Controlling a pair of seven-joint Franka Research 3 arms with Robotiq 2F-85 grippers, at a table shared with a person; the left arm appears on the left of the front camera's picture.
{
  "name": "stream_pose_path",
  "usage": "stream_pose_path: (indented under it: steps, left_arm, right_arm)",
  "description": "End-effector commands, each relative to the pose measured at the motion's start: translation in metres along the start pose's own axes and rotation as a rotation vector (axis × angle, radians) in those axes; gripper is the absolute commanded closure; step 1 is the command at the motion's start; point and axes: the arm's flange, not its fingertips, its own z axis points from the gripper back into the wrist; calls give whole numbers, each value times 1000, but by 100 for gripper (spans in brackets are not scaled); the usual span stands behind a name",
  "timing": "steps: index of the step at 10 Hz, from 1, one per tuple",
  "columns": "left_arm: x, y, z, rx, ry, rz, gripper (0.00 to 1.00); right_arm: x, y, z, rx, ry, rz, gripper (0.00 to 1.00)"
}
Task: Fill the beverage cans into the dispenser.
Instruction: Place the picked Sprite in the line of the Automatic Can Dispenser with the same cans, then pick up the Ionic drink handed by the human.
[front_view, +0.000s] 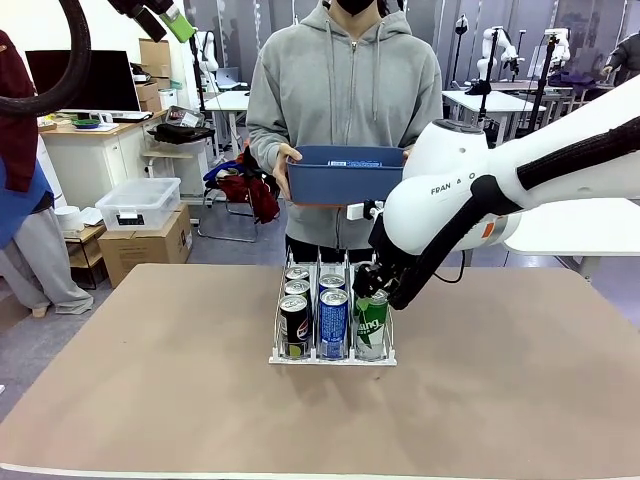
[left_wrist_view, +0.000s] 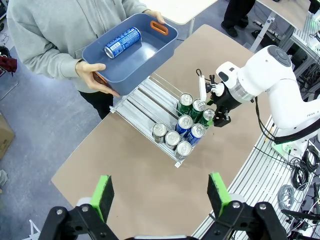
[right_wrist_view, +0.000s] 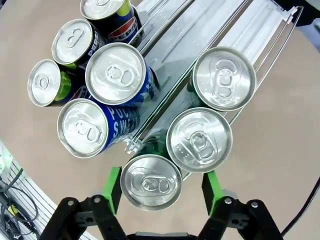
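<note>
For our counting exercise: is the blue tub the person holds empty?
No, one blue can lies on its side inside the blue tub.

A lab workspace.
White benches (front_view: 495, 101) in the upper right, a monitor (front_view: 85, 80) at the upper left, a clear storage bin (front_view: 140, 203) and a cardboard box (front_view: 150, 250) below it.

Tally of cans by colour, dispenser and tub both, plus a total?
Black Pepsi cans: 3, all in the dispenser
Blue cans: 3, with 2 in the dispenser and 1 lying in the blue tub that the person holds
Green cans: 3, all in the dispenser
Total: 9
</note>
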Motion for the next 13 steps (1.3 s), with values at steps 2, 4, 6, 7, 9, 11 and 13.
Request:
stream_pose_path:
  steps: [2, 4, 6, 7, 9, 11, 13]
  left_arm:
    - [-3, 0, 1, -20, -8, 0, 0]
    - [-3, 0, 1, -20, -8, 0, 0]
    - [-3, 0, 1, -20, -8, 0, 0]
    - [-3, 0, 1, -20, -8, 0, 0]
    - [-3, 0, 1, -20, -8, 0, 0]
    - [-3, 0, 1, -20, -8, 0, 0]
    - [-3, 0, 1, -20, -8, 0, 0]
  right_arm:
    - [-5, 1, 15, -25, -19, -25, 0]
    - [-16, 0, 33, -7, -57, -24, 0]
    - [-1, 1, 26, -14, -44, -2, 0]
    - [-1, 1, 26, -14, -44, -2, 0]
    - [-1, 1, 26, -14, -44, -2, 0]
    - [-1, 1, 26, -14, -44, -2, 0]
    - [3, -4, 29, 78, -51, -20, 0]
